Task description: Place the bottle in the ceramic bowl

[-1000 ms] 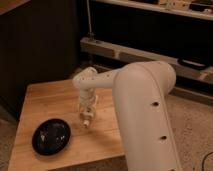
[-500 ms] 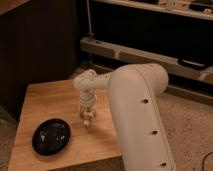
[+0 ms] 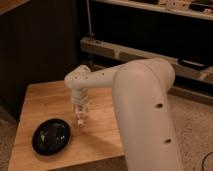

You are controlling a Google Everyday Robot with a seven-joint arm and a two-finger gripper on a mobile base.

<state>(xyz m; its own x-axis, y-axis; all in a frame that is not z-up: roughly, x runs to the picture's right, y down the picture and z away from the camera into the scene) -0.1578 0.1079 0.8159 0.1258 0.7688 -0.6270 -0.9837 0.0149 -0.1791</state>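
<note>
The ceramic bowl (image 3: 51,136) is shallow, round and glossy black; it sits on the wooden table (image 3: 45,100) near the front left. My gripper (image 3: 80,118) hangs from the white arm just right of the bowl and low over the table. It is shut on the bottle (image 3: 80,122), a tiny whitish thing with a pale rounded end that sticks out below the gripper. The bottle is beside the bowl's right rim, outside it, and close to the tabletop.
My bulky white arm (image 3: 145,115) fills the right half of the view and hides the table's right side. Dark metal shelving (image 3: 150,50) stands behind the table. A speckled floor (image 3: 195,120) lies to the right. The table's front edge is just below the bowl.
The gripper with the bottle has shifted a little to the left, toward the bowl, and slightly higher. The bowl has not moved.
</note>
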